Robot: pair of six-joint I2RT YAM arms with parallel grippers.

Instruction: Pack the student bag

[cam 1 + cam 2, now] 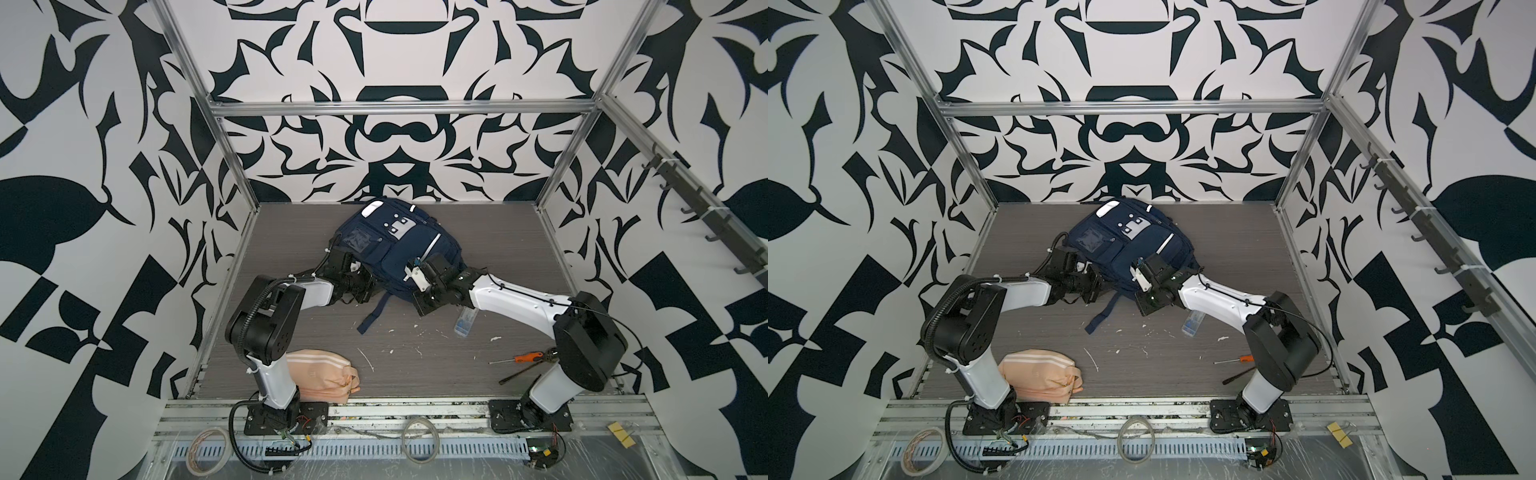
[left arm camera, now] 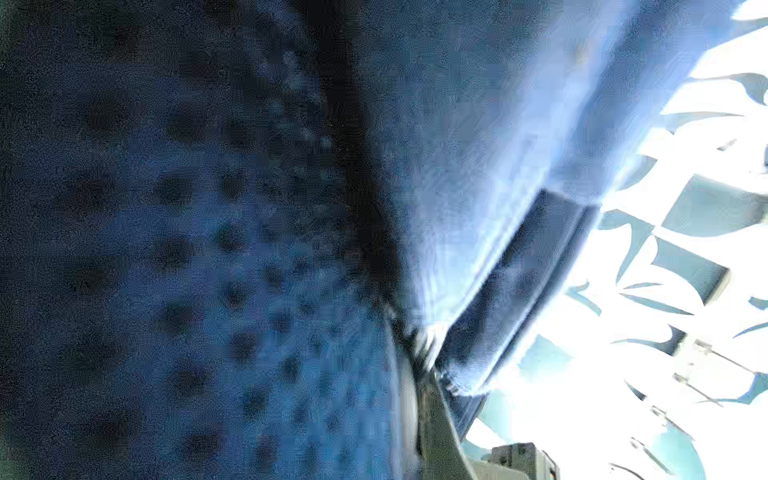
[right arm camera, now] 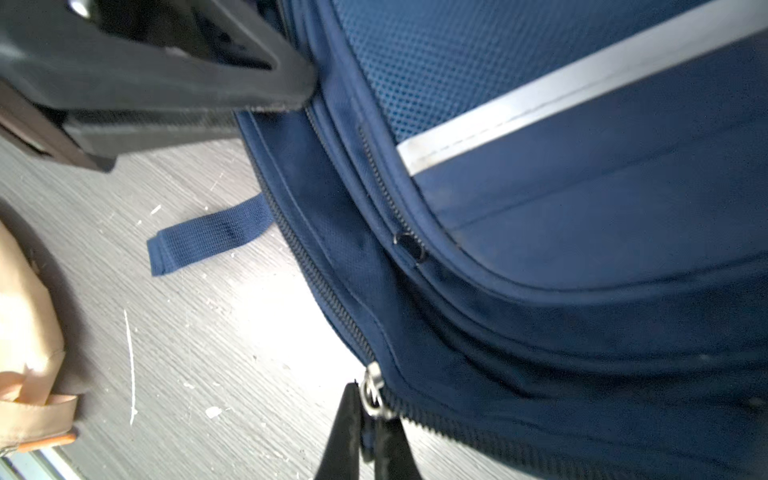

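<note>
The right gripper is clenched on the small silver metal zipper pull at the near edge of the large navy-blue fabric backpack, so that's a proper pinch. The left gripper is jammed up against the bag's left edge. Its wrist camera shows mostly blurry blue fabric, so you honestly can't tell if it's clamped on cloth or just pressing.

The backpack lies front side up at the back middle of the grey wood-grain bench, with one dark strap trailing toward the front.

Progress-wise this looks like the very start. The zip teeth look closed next to the slider, and no lining or open mouth shows in any view, so the bag probably isn't open yet.

The stuff that would presumably go in is all out on the bench. The peach-pink striped zip pouch sits at the front left by the left arm's base. A small clear plastic box lies under the right arm, and an orange-handled screwdriver is front right.

So what's left is opening it, loading it and zipping it shut.
</note>
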